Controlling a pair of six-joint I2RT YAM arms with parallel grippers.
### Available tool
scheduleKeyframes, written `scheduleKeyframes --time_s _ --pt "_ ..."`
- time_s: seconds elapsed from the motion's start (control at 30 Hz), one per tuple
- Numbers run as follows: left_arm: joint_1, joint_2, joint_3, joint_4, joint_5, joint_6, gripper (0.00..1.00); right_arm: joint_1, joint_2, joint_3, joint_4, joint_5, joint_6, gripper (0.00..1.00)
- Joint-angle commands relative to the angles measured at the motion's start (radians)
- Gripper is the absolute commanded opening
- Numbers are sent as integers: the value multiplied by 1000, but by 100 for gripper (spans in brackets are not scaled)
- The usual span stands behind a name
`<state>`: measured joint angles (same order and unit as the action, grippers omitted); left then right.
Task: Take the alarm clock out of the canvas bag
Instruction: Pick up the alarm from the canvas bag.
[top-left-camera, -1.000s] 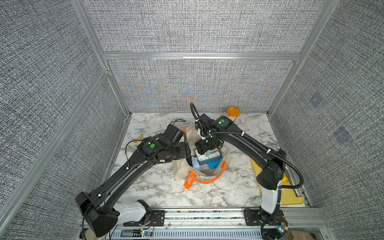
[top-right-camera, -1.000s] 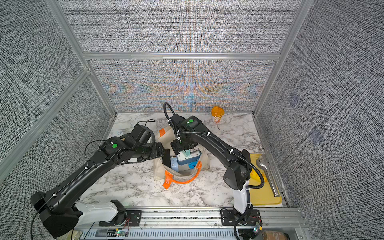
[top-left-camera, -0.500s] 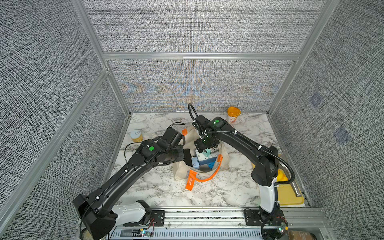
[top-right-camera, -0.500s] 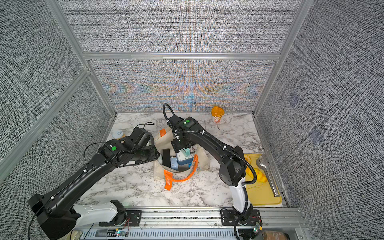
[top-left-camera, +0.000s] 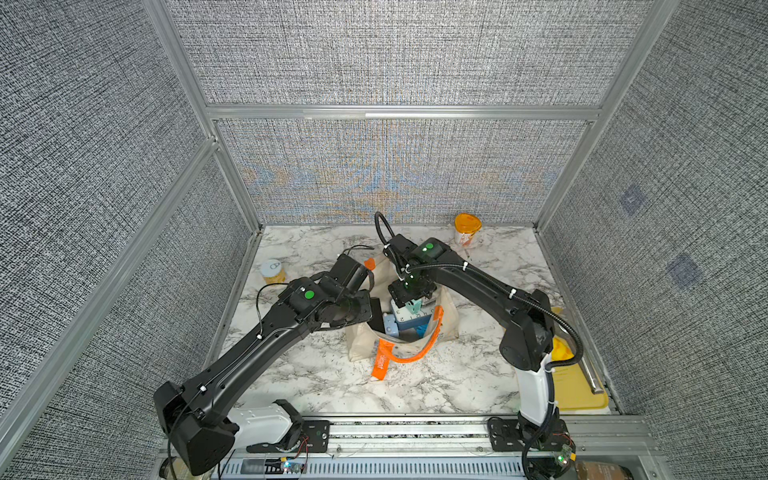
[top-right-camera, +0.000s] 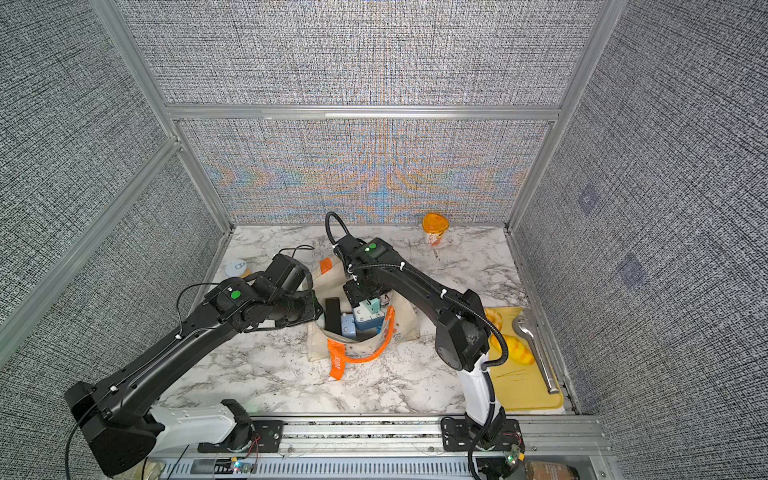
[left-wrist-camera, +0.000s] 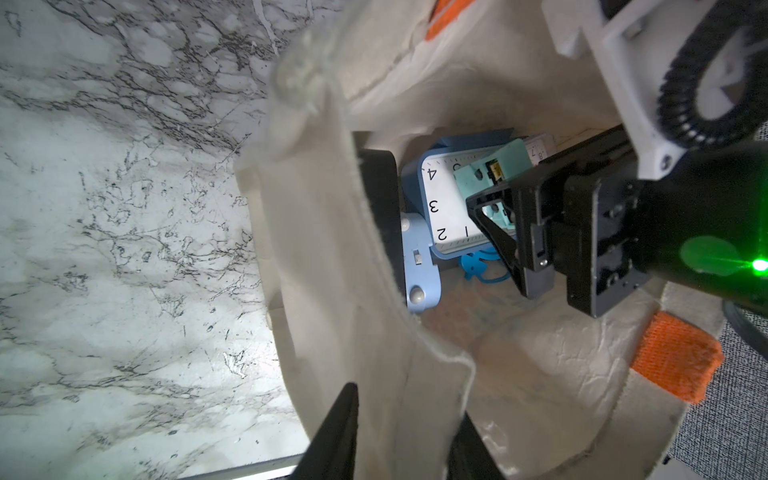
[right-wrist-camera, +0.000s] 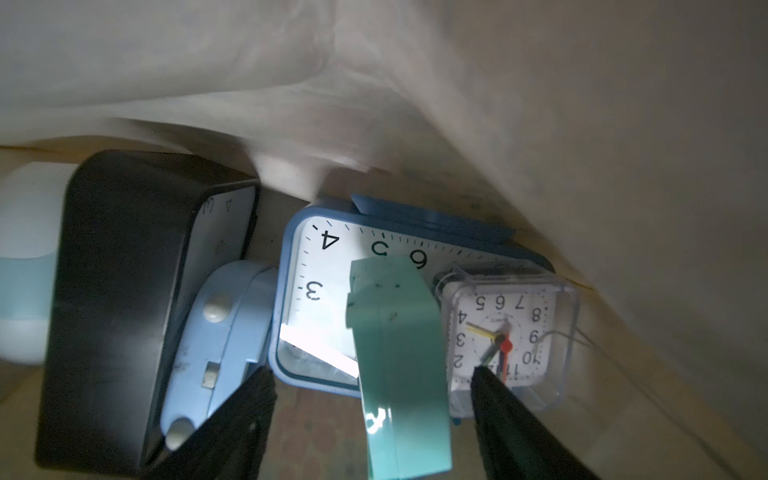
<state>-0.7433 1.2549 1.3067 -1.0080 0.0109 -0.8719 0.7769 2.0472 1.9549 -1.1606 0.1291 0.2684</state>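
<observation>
The alarm clock (right-wrist-camera: 399, 374) is lodged among other clocks (right-wrist-camera: 316, 257) in the bag (left-wrist-camera: 324, 249), whose rim is pinched by the left end effector (left-wrist-camera: 407, 409) to hold the mouth wide; it is straddled, ungripped, by the open right end effector (right-wrist-camera: 372, 374).

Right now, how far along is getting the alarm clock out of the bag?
Done: the left gripper pinches the cream-white canvas bag at its rim, mouth open. In hand: the right gripper straddles the mint-green plastic alarm clock inside, fingers not yet closed. Left: grip it and lift it out.
</observation>
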Motion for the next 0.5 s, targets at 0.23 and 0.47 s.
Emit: scheduleKeyframes --time_s 0.23,0.47 --pt "2 3 -4 34 14 7 36 -3 12 -15 6 31 8 60" --pt "-1 2 -3 39 12 6 36 -2 7 -26 7 40 10 47"
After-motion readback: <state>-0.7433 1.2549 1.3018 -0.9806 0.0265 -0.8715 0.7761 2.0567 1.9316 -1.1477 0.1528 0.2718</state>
